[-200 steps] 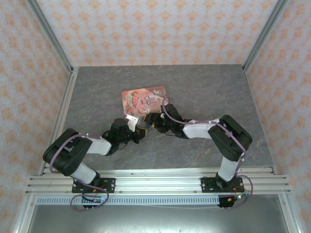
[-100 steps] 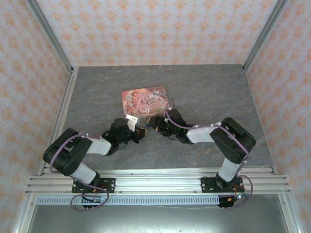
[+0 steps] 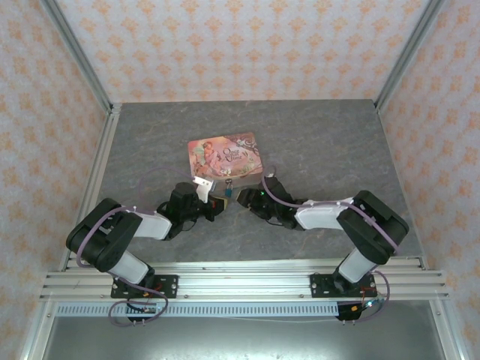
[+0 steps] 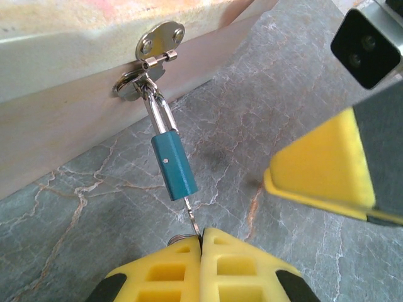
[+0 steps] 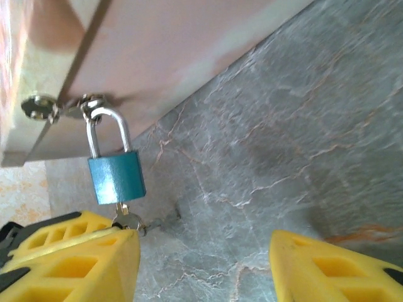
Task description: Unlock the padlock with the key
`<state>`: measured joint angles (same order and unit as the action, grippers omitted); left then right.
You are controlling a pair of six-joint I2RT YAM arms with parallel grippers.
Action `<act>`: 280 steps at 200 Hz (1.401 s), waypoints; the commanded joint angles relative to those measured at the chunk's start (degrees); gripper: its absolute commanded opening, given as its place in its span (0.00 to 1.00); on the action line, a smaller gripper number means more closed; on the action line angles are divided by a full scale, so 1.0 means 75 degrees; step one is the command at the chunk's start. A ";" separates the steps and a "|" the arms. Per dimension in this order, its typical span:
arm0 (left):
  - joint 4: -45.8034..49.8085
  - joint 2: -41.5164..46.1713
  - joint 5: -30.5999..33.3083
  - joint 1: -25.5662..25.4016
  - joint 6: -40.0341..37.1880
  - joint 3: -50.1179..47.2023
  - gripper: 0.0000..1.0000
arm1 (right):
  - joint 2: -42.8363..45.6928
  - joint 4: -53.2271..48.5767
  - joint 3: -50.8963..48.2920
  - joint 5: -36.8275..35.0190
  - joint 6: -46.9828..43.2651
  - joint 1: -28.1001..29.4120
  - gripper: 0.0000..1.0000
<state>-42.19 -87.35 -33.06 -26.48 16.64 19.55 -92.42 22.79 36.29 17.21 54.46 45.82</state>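
Left gripper (image 4: 201,244) is clamped on the key (image 4: 192,218), which sits in the padlock (image 4: 173,165) hanging on the near side of the tin (image 4: 63,107). Right gripper (image 5: 201,258) stands open just right of it.

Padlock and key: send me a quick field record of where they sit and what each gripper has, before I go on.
padlock: hooked by its shackle through the hasp on the tin
shackle: both legs look seated in the body
key: blade end appears inserted in the padlock's bottom
left gripper: shut on key
right gripper: open, nothing between the fingers, beside the padlock
table: grey, marble-look
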 commanded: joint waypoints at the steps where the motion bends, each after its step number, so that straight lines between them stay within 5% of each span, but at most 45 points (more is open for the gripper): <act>1: -0.0351 0.0002 -0.0316 0.0065 0.0060 0.0145 0.00 | -0.0196 0.0908 0.0002 -0.0669 -0.0013 0.0294 0.56; 46: -0.0549 -0.0261 -0.0641 0.0132 0.0209 0.0214 0.00 | -0.0602 0.2001 -0.0111 -0.1490 0.0110 0.0592 0.57; 128: -0.0445 -0.0263 -0.0910 0.0325 0.0157 0.0217 0.00 | -0.1528 0.3506 -0.0099 -0.1281 0.0532 0.0604 0.58; 280: -0.0620 -0.0397 -0.0989 0.0355 0.0183 0.0217 0.00 | -0.2022 0.4111 0.0502 -0.0875 0.0854 0.0690 0.58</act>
<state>-44.03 -89.43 -39.07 -24.23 18.00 20.12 -106.89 51.03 37.89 10.13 60.10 50.59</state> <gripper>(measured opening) 0.048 0.579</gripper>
